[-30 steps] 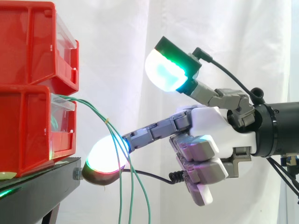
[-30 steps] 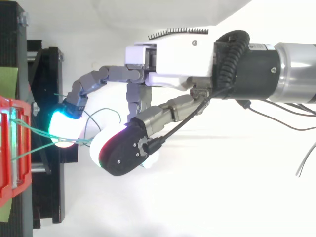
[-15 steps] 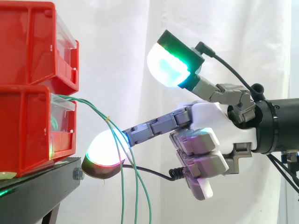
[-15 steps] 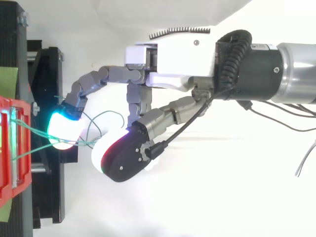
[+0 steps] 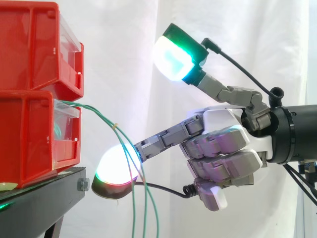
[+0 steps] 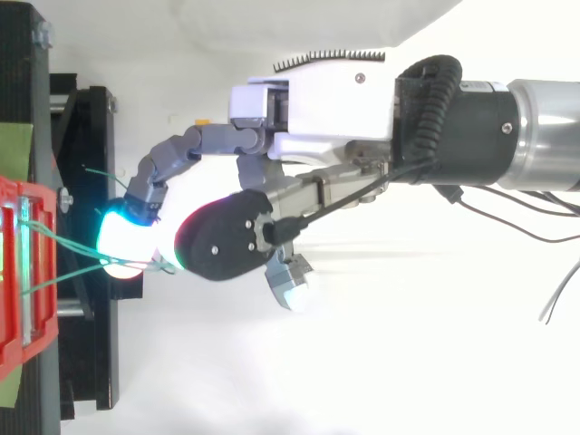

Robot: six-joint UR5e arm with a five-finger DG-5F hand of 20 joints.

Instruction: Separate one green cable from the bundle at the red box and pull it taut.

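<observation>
Beside the red box (image 5: 34,134), touches the green cables (image 5: 111,124) with one straight fingertip (image 5: 116,166) of the hand (image 5: 223,126). Holds the thumb up high and grabs nothing. Has curled the other fingers tighter than before.

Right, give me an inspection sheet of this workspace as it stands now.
surface: black stand, carrying two stacked bins.
job's things: lower red bin, with the cables coming out of its front; upper red bin on top of it.
clutter: nothing seen.
hand: the hand comes in from the right and is against the cables just off the stand's edge; whether it grips one cannot be told.
cables: green cables slope down together from the lower bin, then hang slack past the hand; none is separated or taut.
surroundings: white curtain behind everything.
</observation>
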